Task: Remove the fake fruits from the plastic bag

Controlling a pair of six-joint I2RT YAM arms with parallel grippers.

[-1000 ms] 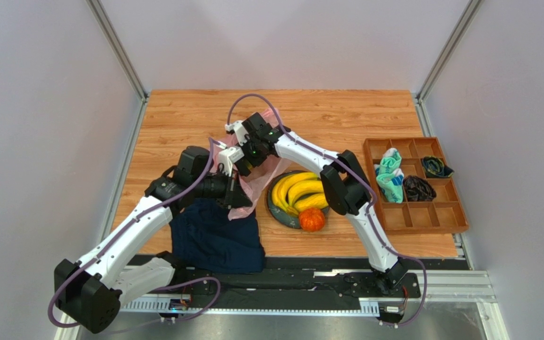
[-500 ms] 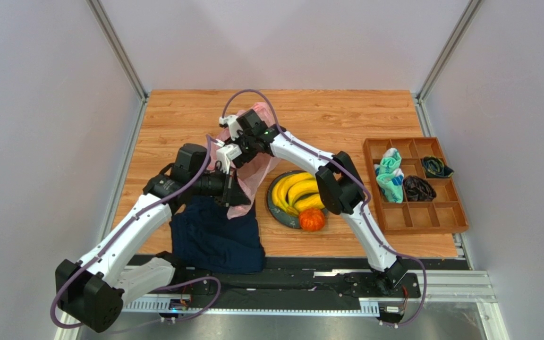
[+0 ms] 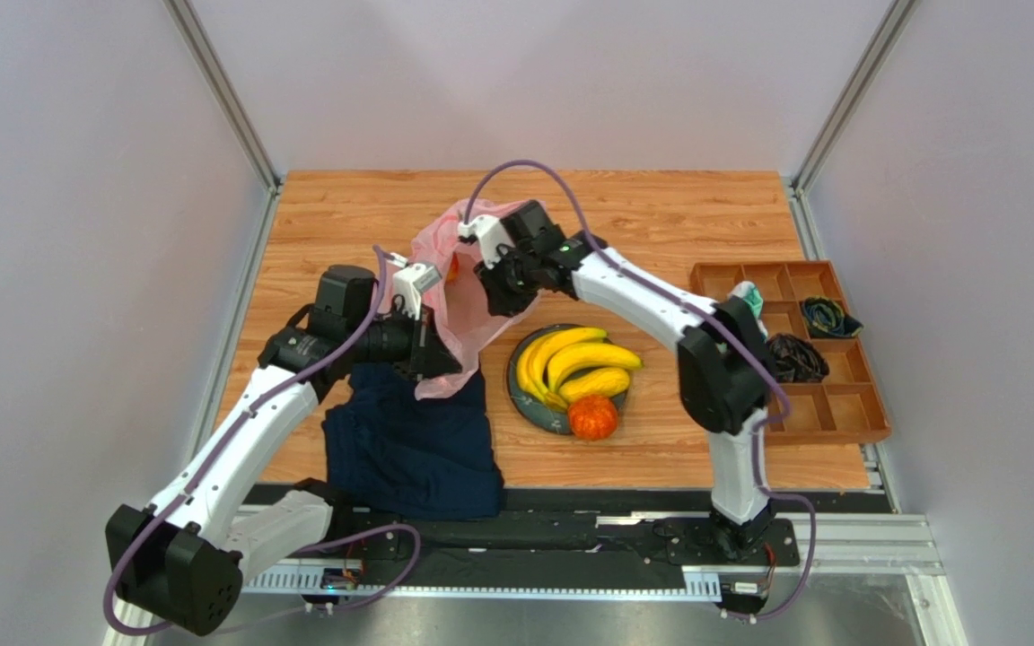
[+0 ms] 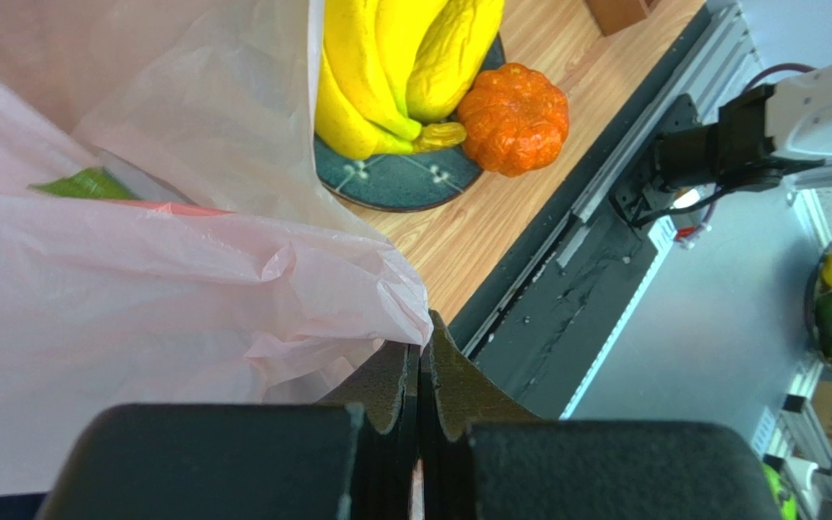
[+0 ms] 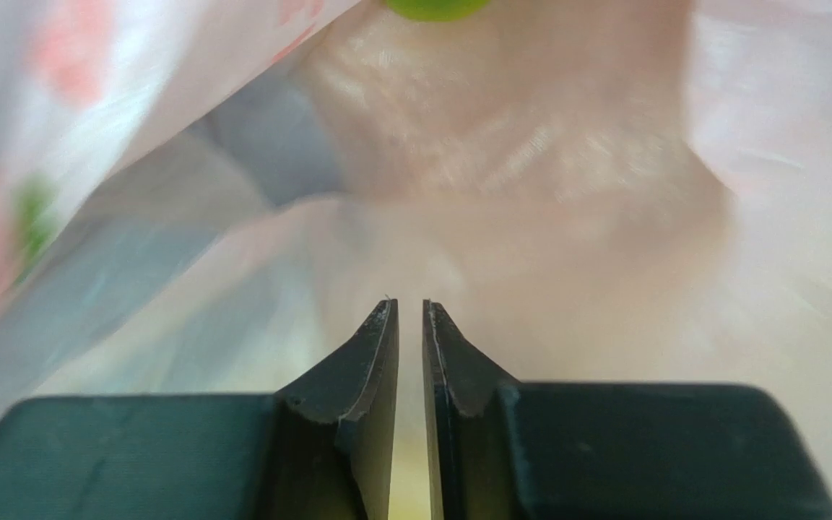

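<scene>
The pink plastic bag hangs crumpled between my two arms, left of the dark plate. My left gripper is shut on its lower edge; in the left wrist view the film bunches at the closed tips. A green fruit shows through the bag. My right gripper is at the bag's open mouth. Its jaws stand almost together with a thin slit and nothing seen between them, with pink film just beyond. The banana bunch and an orange fruit lie on the plate.
A dark navy cloth lies at the near edge under the left arm. A brown compartment tray with rolled socks stands at the right. The black rail runs along the table's front.
My right gripper has closed from wide open to nearly together and moved up and right. The bag's top has been drawn up and back. The left arm has shifted slightly left.
</scene>
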